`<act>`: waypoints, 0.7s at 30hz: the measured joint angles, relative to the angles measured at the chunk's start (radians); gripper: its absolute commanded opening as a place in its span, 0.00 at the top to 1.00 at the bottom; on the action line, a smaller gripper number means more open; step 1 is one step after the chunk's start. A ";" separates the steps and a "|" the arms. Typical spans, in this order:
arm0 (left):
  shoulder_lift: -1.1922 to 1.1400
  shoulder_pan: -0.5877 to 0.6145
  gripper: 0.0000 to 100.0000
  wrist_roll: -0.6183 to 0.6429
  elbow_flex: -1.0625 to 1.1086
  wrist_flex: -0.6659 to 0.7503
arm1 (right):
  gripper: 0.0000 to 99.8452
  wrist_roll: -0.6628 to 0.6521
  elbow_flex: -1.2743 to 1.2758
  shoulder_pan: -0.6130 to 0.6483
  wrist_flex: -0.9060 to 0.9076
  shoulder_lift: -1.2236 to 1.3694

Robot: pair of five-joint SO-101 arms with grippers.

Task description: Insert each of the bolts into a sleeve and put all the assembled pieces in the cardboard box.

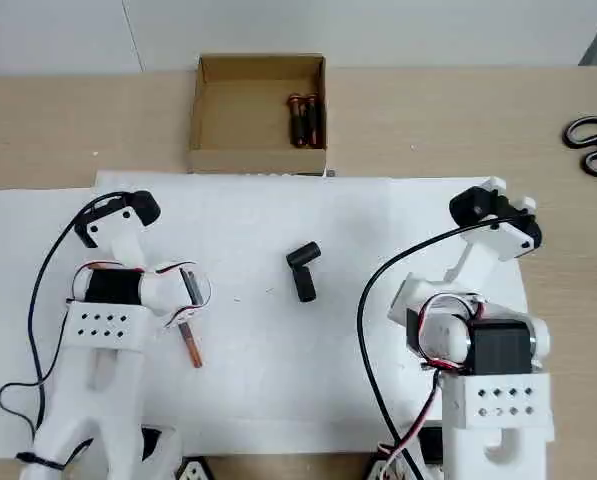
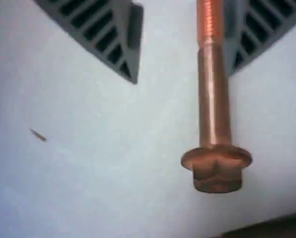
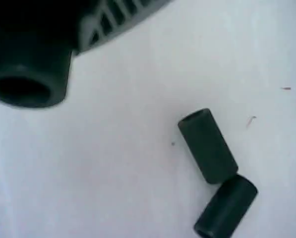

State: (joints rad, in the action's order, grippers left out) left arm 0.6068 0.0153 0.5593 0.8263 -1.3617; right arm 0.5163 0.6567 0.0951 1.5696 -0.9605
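Note:
A copper bolt (image 2: 214,124) (image 1: 190,345) lies on the white sheet, head pointing away from my left gripper (image 2: 180,44) (image 1: 186,305). That gripper is open; the bolt's threaded end rests against one finger, with a gap to the other finger (image 2: 113,34). My right gripper (image 3: 53,44) is shut on a black sleeve (image 3: 29,74), whose hollow end faces the camera. Two more black sleeves (image 3: 207,146) (image 3: 226,208) lie end to end at an angle mid-sheet (image 1: 303,270). The cardboard box (image 1: 258,158) at the back holds two assembled pieces (image 1: 303,118).
A white sheet (image 1: 378,380) covers the wooden table between the arms. Scissors (image 1: 593,143) lie at the far right edge. Black cables loop beside each arm base.

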 measured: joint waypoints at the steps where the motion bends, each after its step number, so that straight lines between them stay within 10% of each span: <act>1: 0.000 0.000 0.89 0.000 0.000 0.000 | 1.00 0.000 0.000 0.000 0.000 0.000; 21: -0.005 0.000 0.89 0.000 0.066 0.063 | 1.00 -0.005 0.041 0.000 -0.049 0.000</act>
State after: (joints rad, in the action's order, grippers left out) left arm 0.6022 0.0153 0.5593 0.8922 -1.2988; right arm 0.5117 0.6981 0.0951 1.5205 -0.9605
